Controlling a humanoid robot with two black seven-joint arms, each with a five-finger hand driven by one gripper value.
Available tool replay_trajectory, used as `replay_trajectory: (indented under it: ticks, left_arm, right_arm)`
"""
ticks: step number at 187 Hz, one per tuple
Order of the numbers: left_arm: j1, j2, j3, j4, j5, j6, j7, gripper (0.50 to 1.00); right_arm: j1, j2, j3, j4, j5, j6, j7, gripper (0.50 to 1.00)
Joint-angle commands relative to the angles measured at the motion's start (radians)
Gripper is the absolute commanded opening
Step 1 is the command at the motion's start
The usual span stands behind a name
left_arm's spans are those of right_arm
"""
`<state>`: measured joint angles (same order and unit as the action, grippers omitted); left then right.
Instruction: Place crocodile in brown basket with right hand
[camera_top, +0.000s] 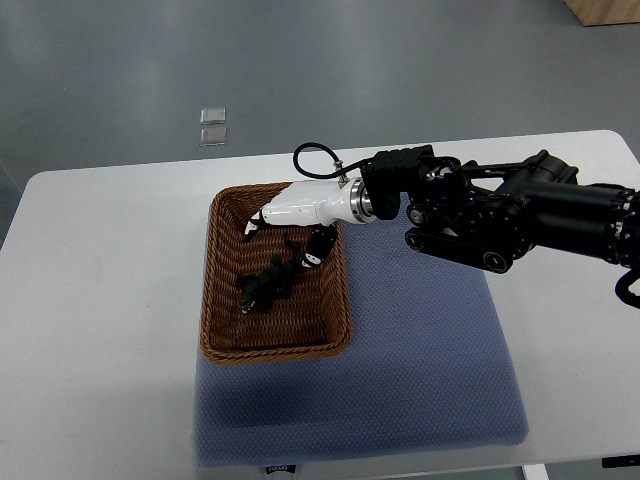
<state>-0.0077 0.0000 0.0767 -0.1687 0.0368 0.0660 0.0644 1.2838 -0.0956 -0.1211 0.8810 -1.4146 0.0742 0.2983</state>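
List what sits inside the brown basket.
The dark crocodile lies on the woven floor of the brown basket. The right hand reaches over the far end, covering that part of the floor; whether it touches the crocodile's tail cannot be told.

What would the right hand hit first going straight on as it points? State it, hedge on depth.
Probably the left wall of the brown basket: the right hand points toward the picture's left over its inside. The crocodile lies beside that line. Height is unclear; it might clear the rim.
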Motion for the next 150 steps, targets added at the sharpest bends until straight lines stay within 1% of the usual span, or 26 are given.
replay_trajectory:
  ticks: [1,19,42,59,70,80,120,150]
  left_arm:
    - [0.000,0.000,0.000,0.000,0.000,0.000,0.000,1.000]
    - [0.000,0.000,0.000,0.000,0.000,0.000,0.000,1.000]
    - [0.000,0.000,0.000,0.000,0.000,0.000,0.000,1.000]
    - [0.000,0.000,0.000,0.000,0.000,0.000,0.000,1.000]
    - [0.000,0.000,0.000,0.000,0.000,0.000,0.000,1.000]
    - [0.000,0.000,0.000,0.000,0.000,0.000,0.000,1.000]
    - [0.000,0.000,0.000,0.000,0.000,0.000,0.000,1.000]
    - [0.000,0.000,0.000,0.000,0.000,0.000,0.000,1.000]
  right_arm:
    - [0.006,-0.013,0.011,0.000,0.005,-0.002,0.002,0.913]
    - [0.009,-0.033,0.080,0.000,0.009,0.001,0.004,0.913]
    - [0.002,-0.090,0.187,-0.002,0.049,-0.001,0.002,0.913]
    - [-0.011,-0.135,0.285,-0.013,0.128,-0.005,0.002,0.913]
    - [-0.047,-0.167,0.363,-0.025,0.200,-0.020,0.001,0.913]
    - [-0.078,-0.188,0.428,-0.042,0.259,-0.016,0.001,0.913]
    - [-0.190,-0.179,0.620,-0.097,0.480,-0.025,-0.001,0.913]
    - [-0.284,-0.158,0.774,-0.138,0.715,-0.080,-0.001,0.913]
